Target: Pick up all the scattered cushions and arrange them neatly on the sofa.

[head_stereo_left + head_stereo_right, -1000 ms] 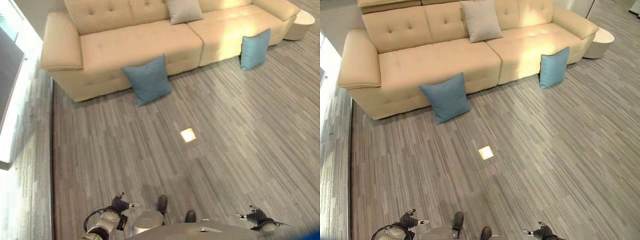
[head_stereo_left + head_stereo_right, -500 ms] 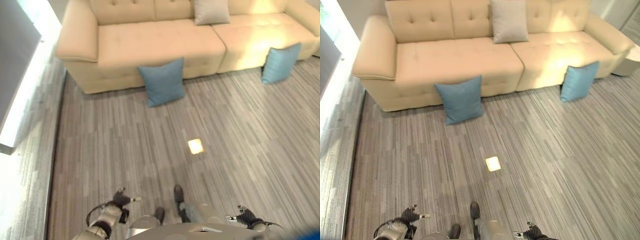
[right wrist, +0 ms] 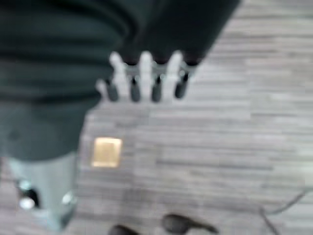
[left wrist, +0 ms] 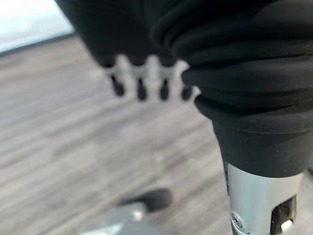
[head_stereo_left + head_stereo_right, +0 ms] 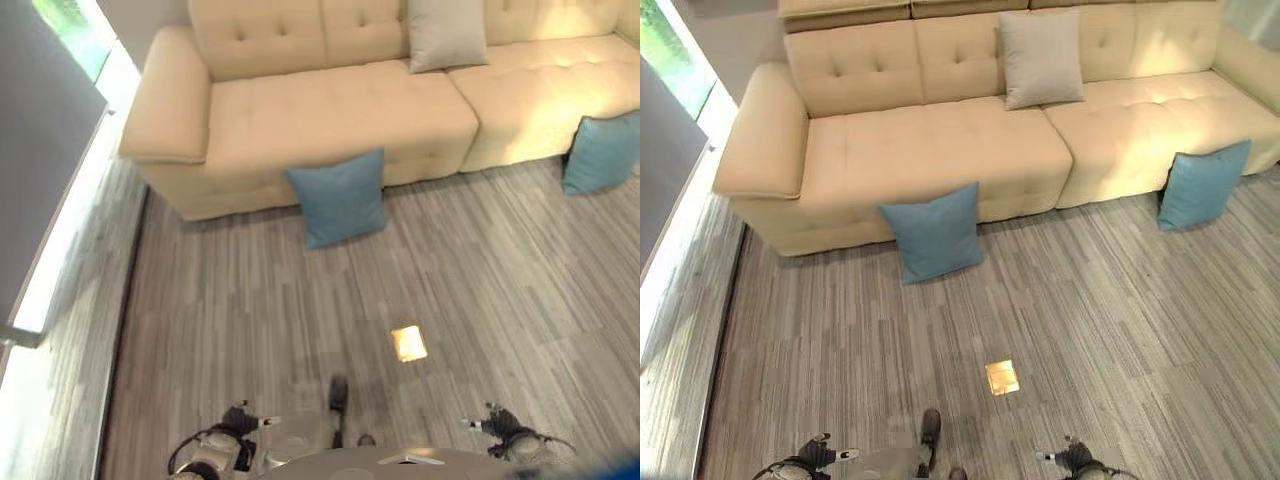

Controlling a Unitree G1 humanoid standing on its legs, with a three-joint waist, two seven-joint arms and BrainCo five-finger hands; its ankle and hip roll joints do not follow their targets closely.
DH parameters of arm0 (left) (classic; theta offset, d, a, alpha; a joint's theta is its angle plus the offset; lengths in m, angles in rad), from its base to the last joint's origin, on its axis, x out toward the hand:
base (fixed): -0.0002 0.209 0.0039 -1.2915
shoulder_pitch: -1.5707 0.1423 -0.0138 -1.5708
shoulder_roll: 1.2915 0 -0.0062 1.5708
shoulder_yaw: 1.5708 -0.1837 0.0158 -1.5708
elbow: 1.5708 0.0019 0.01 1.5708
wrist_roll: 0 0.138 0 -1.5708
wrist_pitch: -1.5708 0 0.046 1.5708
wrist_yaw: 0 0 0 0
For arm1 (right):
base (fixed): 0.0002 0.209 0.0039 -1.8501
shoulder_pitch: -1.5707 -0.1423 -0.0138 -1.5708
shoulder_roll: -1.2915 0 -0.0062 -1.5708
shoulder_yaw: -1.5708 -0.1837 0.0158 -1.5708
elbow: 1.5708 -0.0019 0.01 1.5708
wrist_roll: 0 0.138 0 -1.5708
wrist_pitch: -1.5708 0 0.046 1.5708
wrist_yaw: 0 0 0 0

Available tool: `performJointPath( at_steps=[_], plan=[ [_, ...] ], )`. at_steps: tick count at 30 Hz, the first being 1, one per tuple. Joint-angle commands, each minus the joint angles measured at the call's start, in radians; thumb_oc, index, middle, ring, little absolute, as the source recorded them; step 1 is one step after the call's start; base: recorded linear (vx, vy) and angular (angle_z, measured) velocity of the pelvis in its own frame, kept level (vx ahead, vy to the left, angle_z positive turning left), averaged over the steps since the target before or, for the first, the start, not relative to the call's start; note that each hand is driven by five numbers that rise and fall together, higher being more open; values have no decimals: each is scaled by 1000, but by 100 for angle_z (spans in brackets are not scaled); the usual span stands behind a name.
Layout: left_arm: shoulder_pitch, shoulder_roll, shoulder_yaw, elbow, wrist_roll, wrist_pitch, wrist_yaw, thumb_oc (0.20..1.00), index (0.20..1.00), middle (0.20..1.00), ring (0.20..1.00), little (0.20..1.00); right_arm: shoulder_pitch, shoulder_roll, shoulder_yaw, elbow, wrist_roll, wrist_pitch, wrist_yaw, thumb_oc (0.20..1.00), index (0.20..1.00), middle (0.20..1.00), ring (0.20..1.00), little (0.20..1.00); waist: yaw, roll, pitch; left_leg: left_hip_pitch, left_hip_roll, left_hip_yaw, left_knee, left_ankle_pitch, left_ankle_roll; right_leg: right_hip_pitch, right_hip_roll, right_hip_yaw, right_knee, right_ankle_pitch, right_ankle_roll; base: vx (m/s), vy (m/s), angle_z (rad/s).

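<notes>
While both hands hang low, well short of the beige sofa [image 5: 940, 150], nothing is being carried. The left hand [image 5: 240, 420] sits at the lower left of the head view, its fingers [image 4: 139, 81] in a relaxed, lightly curved row above bare floor, holding nothing. The right hand [image 5: 1072, 458] mirrors it at the lower right, fingers [image 3: 146, 78] loose and empty too.

Now the cushions. One blue cushion [image 5: 934, 233] stands on the grey plank floor [image 5: 1120, 330], leaning against the sofa's front face below the left seat. A second blue cushion [image 5: 1202, 184] leans against the sofa's front further right, below the right seat, also on the floor. A grey cushion [image 5: 1041, 58] is up on the sofa itself, propped upright against the backrest near the seam between the two seats.

Between the sofa and the hands, a small brass floor plate [image 5: 1002, 377] is set flush in the planks, nearer the hands than the sofa. Left of the sofa's armrest, a bright window strip [image 5: 60, 230] runs along the floor's edge. Both blue cushions are well apart from either hand.
</notes>
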Motion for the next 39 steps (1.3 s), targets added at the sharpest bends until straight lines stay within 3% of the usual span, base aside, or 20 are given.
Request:
performJointPath(
  at_steps=[1, 3, 5, 6, 9, 11, 14, 19, 21, 22, 24, 25, 31, 35, 37, 39],
  plan=[
    [-67, 20, 4, -25, 0, -15, 0, 1000, 1000, 1000, 1000, 1000, -29, -56, 1, -56, -29, -18, -6, 1000, 1000, 1000, 1000, 1000, 12, -35, 19, -17, -53, -31, 114, -90, -73, -127, -168, 43, 134, 198, 75, 233, 92, -43],
    [-78, 23, -2, -25, 7, -18, -4, 1000, 1000, 1000, 1000, 1000, -30, -54, 8, -62, -33, -19, -8, 1000, 1000, 1000, 1000, 1000, 1, -19, 22, 23, -45, -59, 114, -116, -73, -186, -162, 17, 155, 168, 52, 291, 70, 41],
    [-81, 21, -2, -19, 5, -21, -4, 1000, 1000, 1000, 1000, 1000, -36, -60, 13, -63, -35, -22, -7, 1000, 1000, 1000, 1000, 1000, -12, -19, 19, 70, -46, -83, 103, -133, -80, -238, -138, 0, 24, 137, 48, 295, -23, 37],
    [-81, 20, -2, -19, 5, -21, -4, 1000, 1000, 1000, 1000, 1000, -36, -61, 13, -63, -35, -22, -7, 1000, 1000, 1000, 1000, 1000, -14, -18, 23, 76, -45, -85, 102, -134, -80, -231, -137, -2, 22, 136, 48, 268, -54, 3],
    [-84, 14, 2, -4, 15, -25, -7, 1000, 1000, 1000, 1000, 1000, -39, -66, 18, -68, -38, -23, -6, 1000, 1000, 1000, 1000, 1000, -31, -33, 25, 127, -57, -108, 85, -150, -89, -265, -124, 9, -224, 202, 73, 290, -102, 18],
    [-74, 3, 5, 2, 18, -30, -14, 1000, 1000, 1000, 1000, 1000, -24, -70, 28, -60, -52, -22, -4, 1000, 1000, 1000, 1000, 1000, -41, -40, 9, 160, -44, -140, 87, -145, -116, -222, -115, 51, -246, 217, 69, 361, -221, 75],
    [-71, -1, 1, -6, 9, -31, -22, 1000, 1000, 1000, 1000, 1000, -16, -74, 30, -49, -48, -20, 0, 1000, 1000, 1000, 1000, 1000, -37, -41, -11, 145, -15, -159, 132, -124, -156, -171, -106, 29, -256, 197, 39, 211, -237, 72],
    [-103, 2, -34, -23, 15, -27, -22, 1000, 1000, 1000, 1000, 1000, -14, -76, 23, -52, -23, -23, -9, 1000, 1000, 1000, 1000, 1000, -43, -71, 6, 45, 17, -70, 318, -90, -195, -103, -122, -7, -284, 180, 11, 102, -192, 35],
    [-111, 2, -42, -24, 13, -26, -21, 1000, 1000, 1000, 1000, 1000, -11, -73, 20, -43, -13, -18, -5, 1000, 1000, 1000, 1000, 1000, -40, -75, 8, 24, 23, -9, 280, -109, -183, -79, -130, -25, -296, 164, 10, 121, -110, 26],
    [-113, 1, -53, -28, 18, -26, -23, 1000, 1000, 1000, 1000, 1000, -5, -74, 14, -34, -9, -15, -5, 1000, 1000, 1000, 1000, 1000, -42, -73, 2, 9, 11, 32, 193, -126, -168, -58, -136, -44, -316, 155, 16, 170, -54, 37],
    [-110, 0, -57, -30, 27, -24, -26, 1000, 1000, 1000, 1000, 1000, 1, -73, 5, -33, -6, -16, -4, 1000, 1000, 1000, 1000, 1000, -38, -60, -6, -25, 3, 62, 105, -83, -155, -41, -128, -61, -327, 143, 18, 201, -8, 57],
    [-101, -2, -51, -22, 28, -23, -25, 1000, 1000, 1000, 1000, 1000, 2, -69, 3, -30, -7, -16, -5, 1000, 1000, 1000, 1000, 1000, -26, -48, -3, -69, -8, 68, 76, -27, -157, -24, -111, -55, -316, 126, 17, 165, 8, 58],
    [-76, 4, -27, -16, 19, -25, -29, 1000, 1000, 1000, 1000, 1000, -20, -45, 18, -36, -33, -19, -1, 1000, 1000, 1000, 1000, 1000, -11, -49, -8, -12, -22, 49, 63, -65, -120, -30, -133, -26, -194, 83, 44, 168, 106, -24],
    [-79, 12, -19, -16, 9, -22, -29, 1000, 1000, 1000, 1000, 1000, -42, -41, 21, -50, -36, -22, -2, 1000, 1000, 1000, 1000, 1000, 2, -49, 5, 9, -20, 54, 94, -103, -92, -99, -169, -36, -26, 118, 74, 92, 106, -36],
    [-83, 19, -19, -14, 9, -22, -27, 1000, 1000, 1000, 1000, 1000, -47, -37, 19, -62, -25, -26, -3, 1000, 1000, 1000, 1000, 1000, -5, -50, 13, 25, -19, 40, 98, -112, -84, -131, -161, -11, 34, 138, 75, 96, 56, -17],
    [-82, 24, -18, -14, 9, -23, -25, 1000, 1000, 1000, 1000, 1000, -46, -39, 19, -63, -24, -24, -2, 1000, 1000, 1000, 1000, 1000, -8, -46, 11, 41, -17, 29, 97, -124, -84, -163, -167, -19, 25, 138, 70, 139, 45, -2]
  ],
)
